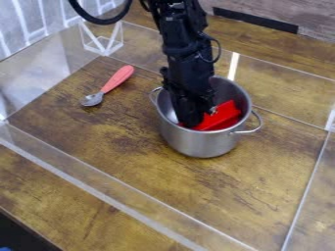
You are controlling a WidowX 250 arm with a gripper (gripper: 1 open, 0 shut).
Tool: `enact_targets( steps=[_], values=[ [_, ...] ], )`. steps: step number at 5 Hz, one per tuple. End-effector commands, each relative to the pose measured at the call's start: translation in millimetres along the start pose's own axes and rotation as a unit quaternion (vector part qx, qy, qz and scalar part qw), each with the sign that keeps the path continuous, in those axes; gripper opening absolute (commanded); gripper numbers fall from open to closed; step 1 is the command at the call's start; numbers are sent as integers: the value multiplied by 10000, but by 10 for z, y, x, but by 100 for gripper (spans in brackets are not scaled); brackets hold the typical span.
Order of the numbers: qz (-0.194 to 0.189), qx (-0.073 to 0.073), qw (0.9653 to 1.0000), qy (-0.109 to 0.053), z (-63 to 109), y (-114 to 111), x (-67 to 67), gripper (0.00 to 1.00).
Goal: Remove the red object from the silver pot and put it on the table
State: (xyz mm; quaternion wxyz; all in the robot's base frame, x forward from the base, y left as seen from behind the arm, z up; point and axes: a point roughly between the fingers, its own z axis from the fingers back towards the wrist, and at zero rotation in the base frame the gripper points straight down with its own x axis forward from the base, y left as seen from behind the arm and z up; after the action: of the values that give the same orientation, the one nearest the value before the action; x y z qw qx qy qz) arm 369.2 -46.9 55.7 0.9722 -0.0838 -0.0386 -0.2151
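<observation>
The silver pot [199, 143] stands a little right of the middle of the wooden table [92, 157]. The red object [226, 114] lies flat inside it, showing on the right side of the pot's floor. My black gripper [194, 110] points steeply down into the pot, with its fingertips low at the left edge of the red piece. The fingers stand together, shut. The pot's rim and the fingers hide whether they pinch the red piece.
A metal spoon with a pinkish-red handle [108, 84] lies left of the pot. Clear acrylic walls [157, 211] edge the tabletop. A clear triangular bracket [102, 39] sits at the back-left corner, and a bright upright edge of the clear back wall shows behind the pot.
</observation>
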Motion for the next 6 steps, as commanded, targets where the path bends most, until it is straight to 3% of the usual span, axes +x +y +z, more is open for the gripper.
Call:
enact_targets(
  steps=[1,3,4,6],
  values=[
    [-145,188,9987,-450,396,-115,52,0],
    [-214,260,9968,-732,667,-249,41,0],
    [-281,203,9963,-783,654,-305,32,100],
    [-350,67,9968,-720,421,-300,24,100]
  ],
)
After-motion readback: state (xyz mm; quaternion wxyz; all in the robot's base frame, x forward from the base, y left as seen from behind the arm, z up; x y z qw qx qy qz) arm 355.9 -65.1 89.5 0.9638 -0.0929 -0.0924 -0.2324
